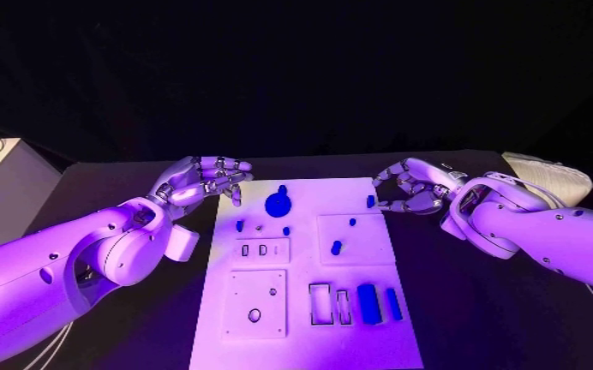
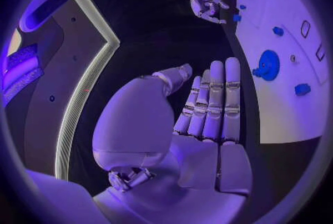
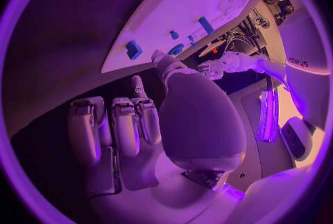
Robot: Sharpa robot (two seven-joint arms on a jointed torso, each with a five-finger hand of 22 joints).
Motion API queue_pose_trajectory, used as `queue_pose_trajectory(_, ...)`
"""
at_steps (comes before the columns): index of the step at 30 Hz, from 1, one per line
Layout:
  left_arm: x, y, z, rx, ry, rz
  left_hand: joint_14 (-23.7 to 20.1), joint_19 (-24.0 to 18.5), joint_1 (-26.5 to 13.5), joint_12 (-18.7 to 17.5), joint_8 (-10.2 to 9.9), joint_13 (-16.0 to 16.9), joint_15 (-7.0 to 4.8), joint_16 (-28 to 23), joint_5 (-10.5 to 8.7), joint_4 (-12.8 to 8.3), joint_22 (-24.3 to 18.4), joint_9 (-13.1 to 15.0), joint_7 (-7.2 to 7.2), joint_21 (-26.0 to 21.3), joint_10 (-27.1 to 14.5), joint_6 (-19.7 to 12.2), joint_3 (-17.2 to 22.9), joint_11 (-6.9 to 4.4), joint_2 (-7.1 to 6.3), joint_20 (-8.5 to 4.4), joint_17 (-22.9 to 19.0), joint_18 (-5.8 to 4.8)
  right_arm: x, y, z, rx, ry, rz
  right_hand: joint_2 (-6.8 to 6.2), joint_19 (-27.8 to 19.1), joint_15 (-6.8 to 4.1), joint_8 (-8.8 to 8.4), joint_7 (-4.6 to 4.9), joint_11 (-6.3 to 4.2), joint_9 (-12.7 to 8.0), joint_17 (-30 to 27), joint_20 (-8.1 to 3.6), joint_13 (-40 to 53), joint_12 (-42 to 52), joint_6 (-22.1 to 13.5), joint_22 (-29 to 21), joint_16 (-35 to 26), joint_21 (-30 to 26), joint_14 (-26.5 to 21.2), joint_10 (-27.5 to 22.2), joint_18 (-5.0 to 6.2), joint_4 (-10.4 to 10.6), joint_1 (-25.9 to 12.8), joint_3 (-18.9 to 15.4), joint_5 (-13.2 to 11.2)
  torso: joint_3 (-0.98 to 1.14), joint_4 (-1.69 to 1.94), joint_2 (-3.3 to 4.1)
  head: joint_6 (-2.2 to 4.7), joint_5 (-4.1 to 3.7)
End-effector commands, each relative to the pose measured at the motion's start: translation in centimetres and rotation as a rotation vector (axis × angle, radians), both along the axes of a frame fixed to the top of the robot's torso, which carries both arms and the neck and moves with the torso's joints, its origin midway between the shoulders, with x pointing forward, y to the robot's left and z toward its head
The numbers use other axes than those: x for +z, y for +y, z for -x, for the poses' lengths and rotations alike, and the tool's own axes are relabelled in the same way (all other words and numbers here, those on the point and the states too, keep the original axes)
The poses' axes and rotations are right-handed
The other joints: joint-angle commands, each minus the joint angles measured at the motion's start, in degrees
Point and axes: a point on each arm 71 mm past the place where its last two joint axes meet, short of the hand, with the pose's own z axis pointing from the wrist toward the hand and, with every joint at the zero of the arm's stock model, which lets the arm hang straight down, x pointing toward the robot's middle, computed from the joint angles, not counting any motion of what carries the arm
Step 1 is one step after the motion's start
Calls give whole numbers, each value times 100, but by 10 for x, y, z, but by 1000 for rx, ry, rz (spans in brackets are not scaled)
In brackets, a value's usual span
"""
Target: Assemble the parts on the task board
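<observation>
The task board's (image 1: 309, 276) near end is cut off at the head view's bottom edge, and its smallest blue parts are hard to make out. The left hand (image 1: 200, 182) hovers off the board's 10 o'clock corner, fingers loosely spread, holding nothing. The right hand (image 1: 414, 187) hovers at 2 o'clock, fingers curled inward; whether they pinch anything cannot be told. A round blue part (image 1: 278, 205) sits near the board's far edge, and 2 blue bars (image 1: 368, 303) lie near its 5 o'clock corner.
</observation>
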Motion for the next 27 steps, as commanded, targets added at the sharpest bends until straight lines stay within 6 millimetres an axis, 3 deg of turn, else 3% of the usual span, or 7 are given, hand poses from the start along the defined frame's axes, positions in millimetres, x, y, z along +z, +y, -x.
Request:
queue_pose_trajectory(1,1,-2,1,-18,-11,10,-31,-23,-8,25,4,9,-28,35,-12,-8,4,9,119,28,34,-7,25,15,4,-11,-8,95,-3,3,-1,-4,8,21,32,501,53,-25,5,41,-6,1356,54,1331,-8,-55,1317,-6,-8,557,393,-26,6,-18,-59,22,3,-6,3,-9,-1)
queue_pose_trajectory(4,1,-2,1,-19,-11,10,-30,-23,-8,24,2,9,-29,36,-11,-9,4,9,119,29,28,-11,26,16,3,-12,-9,95,-4,4,-2,-19,4,21,38,505,54,-25,6,41,-7,1356,54,1333,-5,-57,1323,-6,-2,558,395,-28,12,-15,-71,23,-10,5,-3,-16,-22)
queue_pose_trajectory(13,1,-2,1,-20,-10,9,-30,-23,-7,23,0,8,-29,37,-11,-10,3,9,120,31,21,-16,27,17,3,-13,-9,94,-13,7,-7,-62,1,20,81,508,54,-22,6,41,-9,1356,54,1340,4,-58,1330,-7,4,558,404,-30,52,-8,-118,30,-7,6,6,-40,-17)
queue_pose_trajectory(19,1,-1,2,-20,-9,8,-30,-24,-9,22,-2,8,-29,38,-11,-10,3,8,121,33,13,-21,26,19,1,-14,-10,94,-17,8,-10,-86,-4,17,110,508,54,-19,6,41,-9,1350,54,1342,7,-58,1329,-9,3,556,407,-30,67,2,-124,35,-17,19,5,-55,-27)
queue_pose_trajectory(27,1,-1,2,-20,-8,6,-30,-24,-9,22,-2,8,-29,38,-11,-10,3,8,121,33,13,-21,26,19,1,-14,-10,94,-22,10,-11,-93,7,17,152,514,52,-2,1,37,-5,1363,54,1354,23,-33,1341,-3,15,560,423,-33,87,21,-123,38,-11,-3,0,-84,2)
